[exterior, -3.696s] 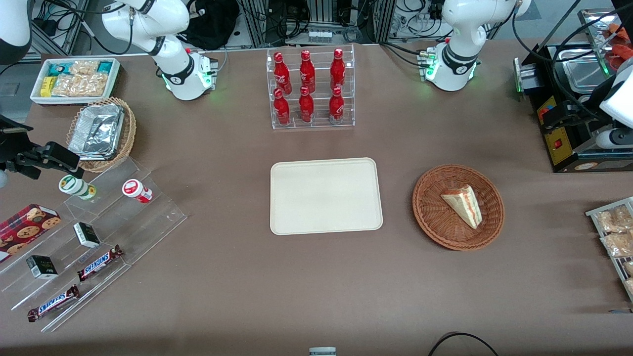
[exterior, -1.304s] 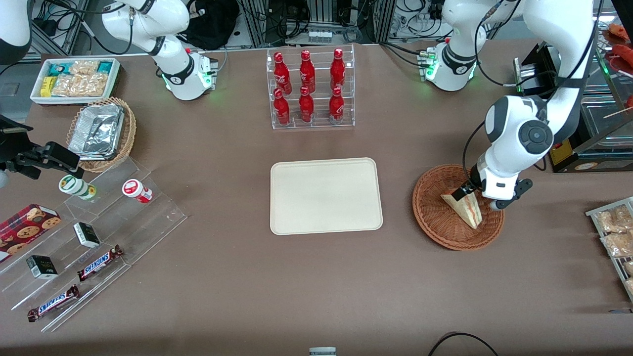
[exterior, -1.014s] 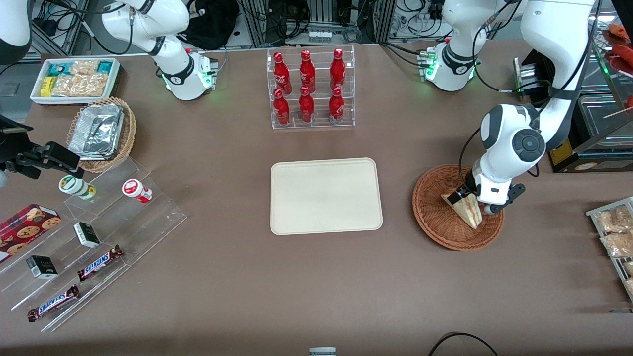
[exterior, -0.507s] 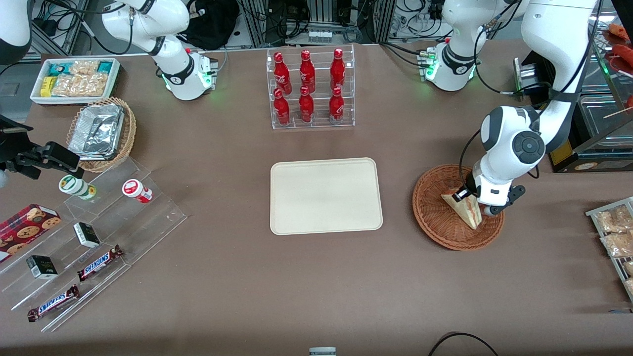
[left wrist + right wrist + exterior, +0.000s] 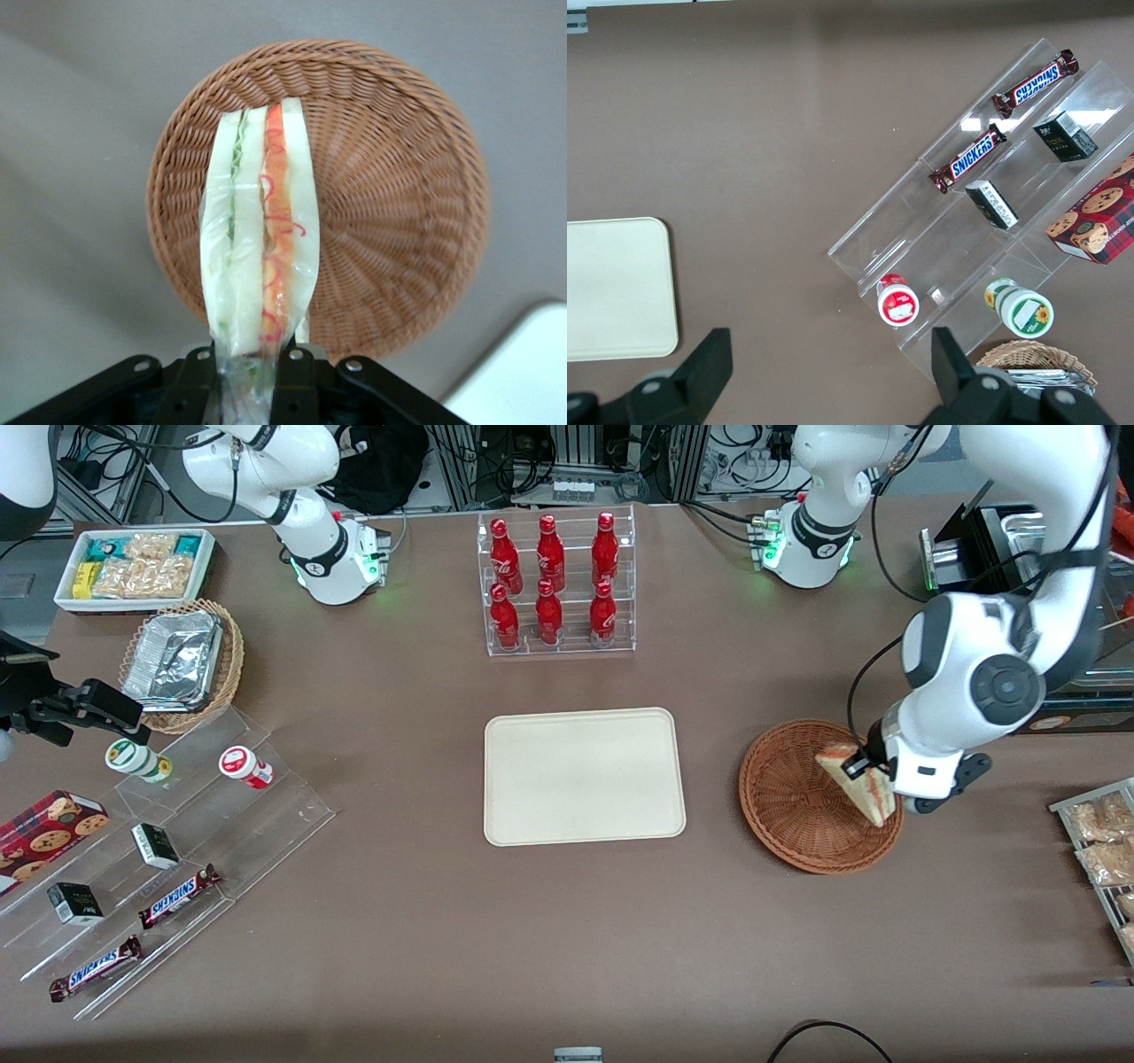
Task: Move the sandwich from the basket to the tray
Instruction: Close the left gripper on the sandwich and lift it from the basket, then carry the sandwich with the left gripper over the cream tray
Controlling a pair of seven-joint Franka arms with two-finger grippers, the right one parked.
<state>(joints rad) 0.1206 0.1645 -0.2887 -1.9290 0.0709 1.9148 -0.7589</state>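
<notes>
The sandwich (image 5: 858, 782) is pinched at one end by the gripper (image 5: 866, 772), fingers clamped tight on it; it's held up above the basket (image 5: 788, 806). The tray (image 5: 583, 776) is well apart, toward the parked arm.

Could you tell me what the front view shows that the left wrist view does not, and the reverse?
Only the front view shows the working arm, the rack of red bottles and the whole tray with nothing on it. Only the left wrist view shows the sandwich's filling edge-on and the gripper with its jaws shut on the sandwich. Both show the sandwich lifted above the basket, held at one end.
</notes>
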